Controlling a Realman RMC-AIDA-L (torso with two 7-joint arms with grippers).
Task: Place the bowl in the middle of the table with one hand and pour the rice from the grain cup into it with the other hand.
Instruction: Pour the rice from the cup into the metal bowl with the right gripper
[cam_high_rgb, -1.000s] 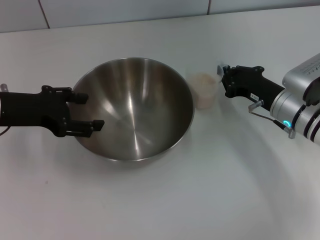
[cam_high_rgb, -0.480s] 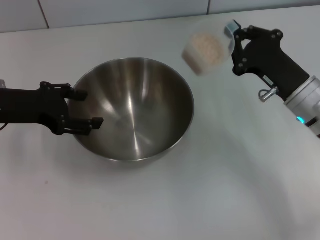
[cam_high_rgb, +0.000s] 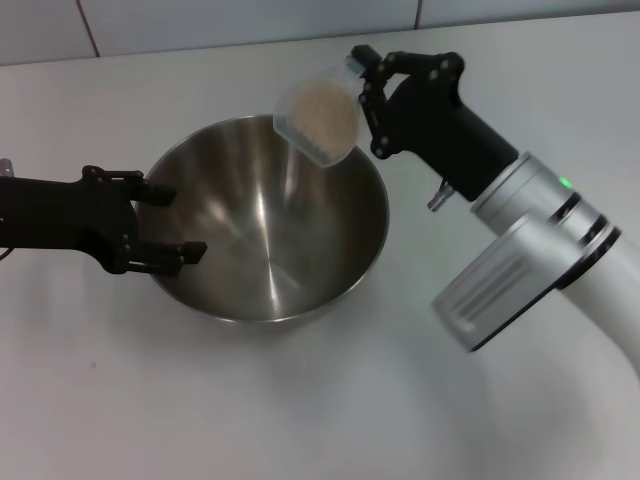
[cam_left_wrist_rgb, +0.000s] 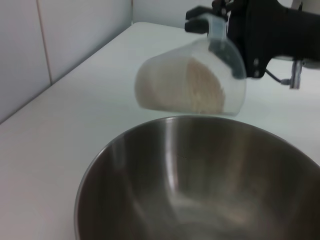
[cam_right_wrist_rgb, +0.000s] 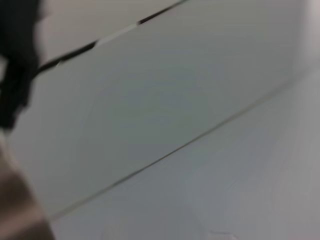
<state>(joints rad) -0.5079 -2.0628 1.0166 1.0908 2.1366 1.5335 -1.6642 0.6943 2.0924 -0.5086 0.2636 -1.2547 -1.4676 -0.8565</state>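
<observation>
The surface (cam_high_rgb: 300, 400) carries the bowl (cam_high_rgb: 268, 215), steel and showing no contents. Over the bowl's far rim the cup (cam_high_rgb: 318, 118) hangs tilted, mouth toward the bowl, rice (cam_high_rgb: 322, 112) heaped against its lower side. The right gripper (cam_high_rgb: 368, 88) has its fingers clenched on the cup. The left gripper (cam_high_rgb: 172, 220), fingers spread, reaches over the bowl's left rim.
</observation>
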